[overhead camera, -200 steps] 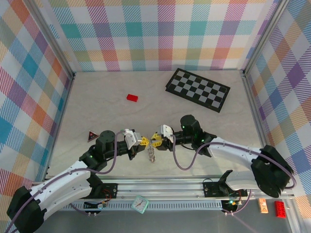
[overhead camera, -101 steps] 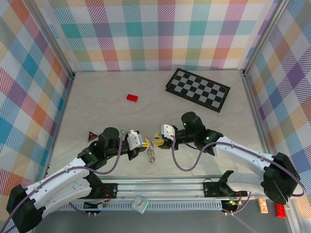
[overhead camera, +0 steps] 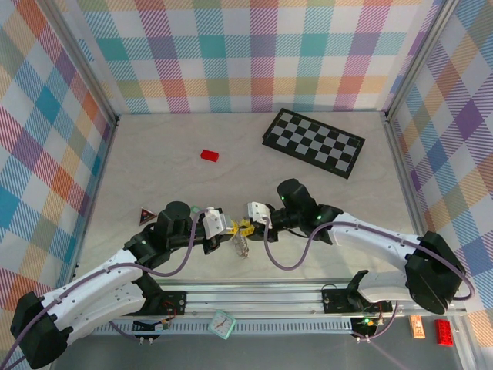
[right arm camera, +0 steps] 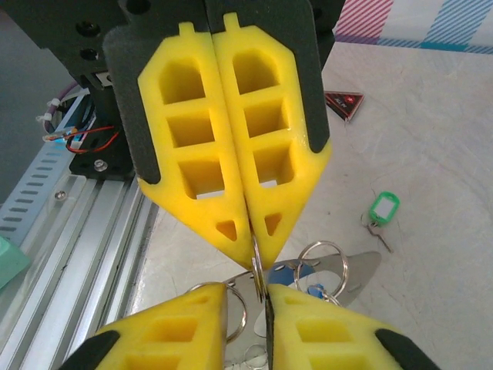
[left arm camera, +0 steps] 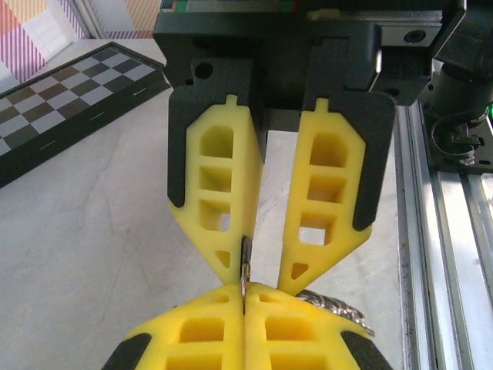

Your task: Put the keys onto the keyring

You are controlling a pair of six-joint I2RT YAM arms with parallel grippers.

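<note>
I note left tool (right arm camera: 253, 258) clamped on keyring (overhead camera: 241, 247), right tool (left arm camera: 263, 284) apart just in front of it; a sideways nudge could, I judge, pull the floppy ring free.

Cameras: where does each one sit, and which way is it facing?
Top external: above and behind the robot, looking down on the table; both arms show, left gripper and right gripper tip to tip.
Left wrist: on the left arm, facing the right gripper and checkerboard; own shut gripper at bottom.
Right wrist: on the right arm, facing the left gripper and rail; own gripper at bottom.
Shared: both wrist views show the keyring.
</note>
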